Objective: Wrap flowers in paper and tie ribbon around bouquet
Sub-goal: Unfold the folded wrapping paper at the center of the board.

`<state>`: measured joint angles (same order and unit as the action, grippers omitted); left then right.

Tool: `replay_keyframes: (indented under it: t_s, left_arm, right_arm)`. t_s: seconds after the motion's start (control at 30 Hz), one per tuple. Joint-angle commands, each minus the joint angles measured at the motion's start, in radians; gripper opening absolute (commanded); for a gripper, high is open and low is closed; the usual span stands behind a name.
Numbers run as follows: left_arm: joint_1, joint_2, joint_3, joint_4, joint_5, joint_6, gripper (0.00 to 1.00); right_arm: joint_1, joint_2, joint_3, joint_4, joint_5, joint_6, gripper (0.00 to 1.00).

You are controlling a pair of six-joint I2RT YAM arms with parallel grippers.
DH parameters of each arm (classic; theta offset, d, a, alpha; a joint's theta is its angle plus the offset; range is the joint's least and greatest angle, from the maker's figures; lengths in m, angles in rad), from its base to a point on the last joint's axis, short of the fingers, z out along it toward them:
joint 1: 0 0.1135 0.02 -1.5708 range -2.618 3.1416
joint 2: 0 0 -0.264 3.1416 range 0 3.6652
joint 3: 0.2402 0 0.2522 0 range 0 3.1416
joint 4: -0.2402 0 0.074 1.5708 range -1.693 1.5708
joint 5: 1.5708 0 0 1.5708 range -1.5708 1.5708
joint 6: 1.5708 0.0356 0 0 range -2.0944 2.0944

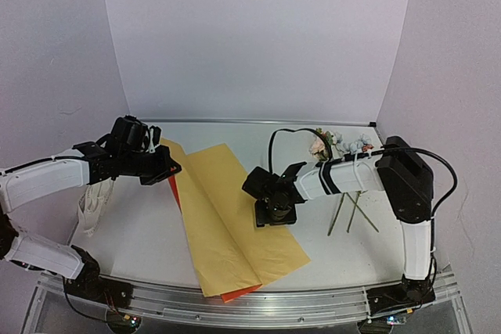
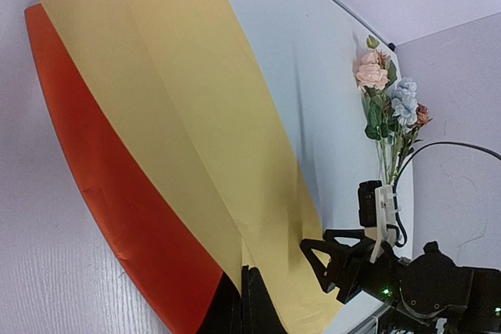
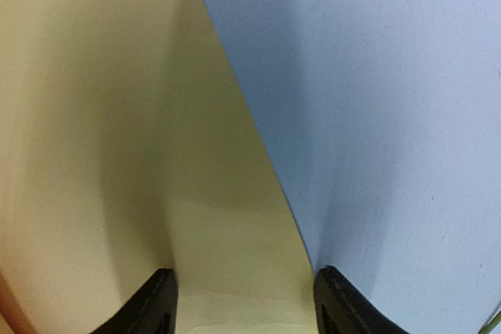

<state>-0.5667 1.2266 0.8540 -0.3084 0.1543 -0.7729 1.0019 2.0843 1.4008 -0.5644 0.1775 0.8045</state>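
**Over the paper's right edge: right claw lined up, flowers parked off behind it**

Straight over the near-right part of the paper is where the right claw hangs, pointing down. In its wrist view the fingers stand apart, with the sheet's right edge running up between them. Nothing is pinched there as far as I can see. So what it would grab is directly below it, not off to a side.

The paper's long axis runs from far left to near right. It's yellow face up and folded over itself, with orange peeking out along the left edge and at the near corner. The left claw sits at the far-left corner and looks clamped shut on it, holding that end a bit raised off the table.

The flowers lie well apart from the sheet on the right. Their heads are at the far side and the stems point toward the near edge, passing under the right forearm. The right arm is clearly the nearer one to them. The ribbon is heaped on the left, under the left arm.

My guess is that wrapping hasn't started. The sheet gets sorted first, then the flowers need carrying left onto it. The table is smooth and white, so a thin sheet could slide or crease. White walls close in on three sides, and the right arm's cable loops near the blooms, which might snag.
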Motion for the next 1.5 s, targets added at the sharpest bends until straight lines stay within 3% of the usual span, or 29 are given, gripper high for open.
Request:
replay_keyframes:
  t_s: [0.0,0.3,0.67,0.87,1.13,1.47]
  left_arm:
    - [0.001,-0.004,-0.012,0.020,-0.004,-0.018,0.00]
    - [0.001,-0.016,-0.004,-0.007,-0.046,-0.017,0.00]
    - [0.008,-0.034,0.025,-0.101,-0.147,0.020,0.00]
    - [0.077,-0.005,0.030,-0.142,-0.197,0.056,0.00]
    - [0.191,0.115,0.028,-0.112,-0.202,0.100,0.00]
    - [0.205,0.338,0.129,-0.071,-0.213,0.093,0.00]
  right_arm:
    - [-0.005,0.044,-0.059,-0.046,-0.048,0.054,0.47]
    - [-0.004,0.023,-0.034,-0.060,-0.020,0.059,0.00]
    - [-0.020,-0.094,-0.029,-0.153,0.149,0.062,0.00]
    - [-0.064,-0.165,-0.054,-0.185,0.223,0.043,0.00]
    - [-0.086,-0.261,-0.128,-0.218,0.293,0.052,0.00]
    - [-0.089,-0.358,-0.257,-0.238,0.335,0.149,0.00]
